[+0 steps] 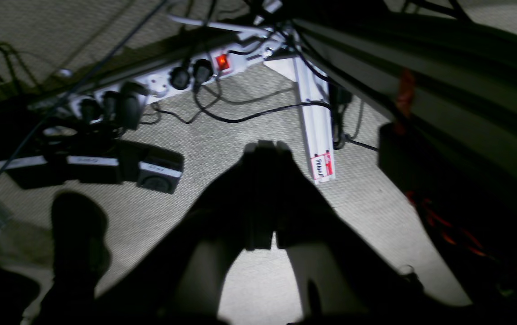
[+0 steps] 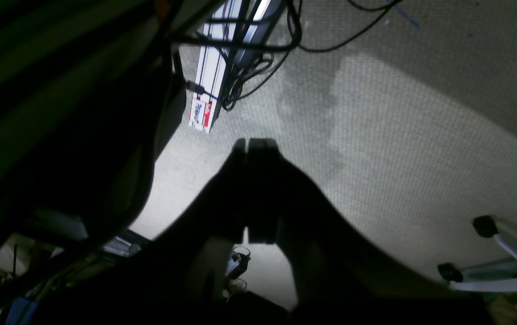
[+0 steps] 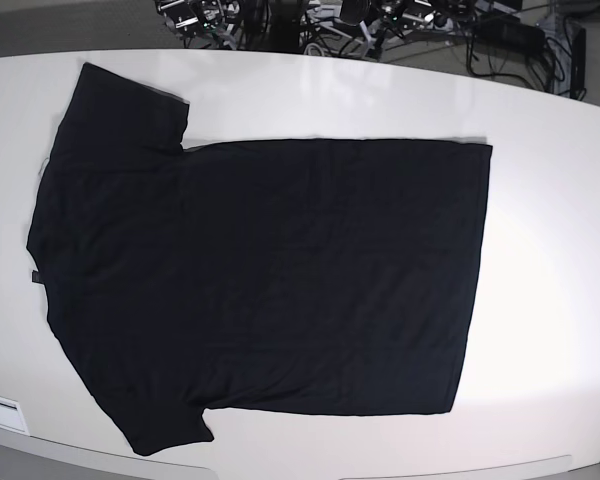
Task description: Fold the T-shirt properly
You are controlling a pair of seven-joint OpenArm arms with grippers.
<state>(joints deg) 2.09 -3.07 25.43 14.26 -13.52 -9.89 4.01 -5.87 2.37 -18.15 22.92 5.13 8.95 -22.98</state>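
Note:
The T-shirt lies spread flat on the white table, plain black side up. Its collar points left, its sleeves point to the far and near sides, and its hem lies to the right. The tip of my left gripper shows at the top edge of the base view. My left gripper appears in the left wrist view as a dark silhouette, fingers pressed together with nothing between them, hanging over grey carpet. In the right wrist view my right gripper looks the same: shut, empty, above the carpet. No cloth shows in either wrist view.
On the floor lie a white power strip with a lit red switch, black cables, power bricks and a white metal profile. A chair base with casters stands at the right. Cables and gear crowd the space beyond the table's far edge.

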